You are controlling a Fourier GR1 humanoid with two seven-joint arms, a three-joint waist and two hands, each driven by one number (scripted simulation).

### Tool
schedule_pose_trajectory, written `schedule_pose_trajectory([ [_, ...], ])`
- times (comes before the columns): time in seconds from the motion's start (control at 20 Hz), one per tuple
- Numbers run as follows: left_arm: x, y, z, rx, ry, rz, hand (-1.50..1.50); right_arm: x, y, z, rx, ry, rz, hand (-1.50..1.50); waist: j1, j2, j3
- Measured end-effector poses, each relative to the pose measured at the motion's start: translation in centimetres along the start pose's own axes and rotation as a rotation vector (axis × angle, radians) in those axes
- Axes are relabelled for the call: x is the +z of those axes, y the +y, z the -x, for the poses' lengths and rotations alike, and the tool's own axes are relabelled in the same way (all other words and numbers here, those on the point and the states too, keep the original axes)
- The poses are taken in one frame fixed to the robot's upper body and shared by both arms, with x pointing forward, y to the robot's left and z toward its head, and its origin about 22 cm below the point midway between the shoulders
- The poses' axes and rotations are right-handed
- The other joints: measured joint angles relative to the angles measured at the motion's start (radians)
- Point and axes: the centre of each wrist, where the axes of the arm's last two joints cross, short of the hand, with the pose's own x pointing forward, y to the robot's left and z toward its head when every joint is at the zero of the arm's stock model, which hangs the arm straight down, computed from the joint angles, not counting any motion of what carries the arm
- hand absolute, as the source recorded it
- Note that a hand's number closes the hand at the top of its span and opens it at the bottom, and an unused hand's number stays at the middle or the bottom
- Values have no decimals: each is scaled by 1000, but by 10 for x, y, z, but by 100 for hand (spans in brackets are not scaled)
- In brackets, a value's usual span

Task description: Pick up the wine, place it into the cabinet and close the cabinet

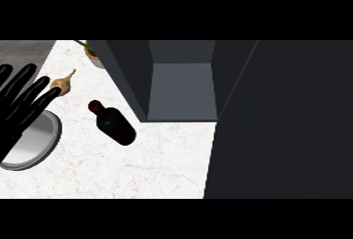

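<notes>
Nearest the lower edge lies a stretch of white marbled counter, bare apart from faint veining. At its left edge sits a round pale plate with a darker grey rim; nothing can be seen lying on the part of it that shows, and its upper left portion is covered by the robot's left hand. That hand comes in from the left border with its black fingers straight and spread, pointing up and to the right, grasping nothing. The right hand appears nowhere in the view.

Just right of the plate, apart from it and from the hand, the wine lies on its side on the counter, a dark bottle with its neck and cap toward the upper left and its base toward the lower right. It is outside the cabinet, near the cabinet's front left corner but not touching it.

The cabinet stands open, its grey interior floor empty to view, with dark side walls. Its dark door fills the right side of the scene.

Farther back, a tan garlic-like bulb with a thin stalk rests beside the fingertips, and a potted plant shows at the cabinet's far left corner. A grey surface borders the counter at the top left.
</notes>
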Motion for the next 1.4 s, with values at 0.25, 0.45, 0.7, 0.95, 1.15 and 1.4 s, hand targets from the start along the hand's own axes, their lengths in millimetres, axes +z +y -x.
schedule_pose_trajectory([
  [0.25, -10, 6, 14, -15, -2, -48, -150, -4, 1, -9, 7, -7, -1, -150, -2, 0, 0],
  [0.45, -16, 16, 25, -31, 9, -78, -150, -6, 0, -15, 15, -17, 7, -150, -2, 0, 0],
  [0.7, -18, 24, 45, -46, 31, -94, -150, -7, 0, -19, 20, -20, 6, -150, -3, 0, 0],
  [0.95, -13, 32, 70, -66, 67, -106, -150, -9, 1, -25, 21, -34, 4, -150, -2, 0, 0],
  [1.15, -11, 43, 91, -71, 97, -120, -150, -11, 2, -26, 13, -45, 1, -150, -2, 1, 0],
  [1.4, -1, 58, 115, -74, 126, -146, -150, -10, 7, -28, 7, -47, -20, -150, -4, 0, 0],
])
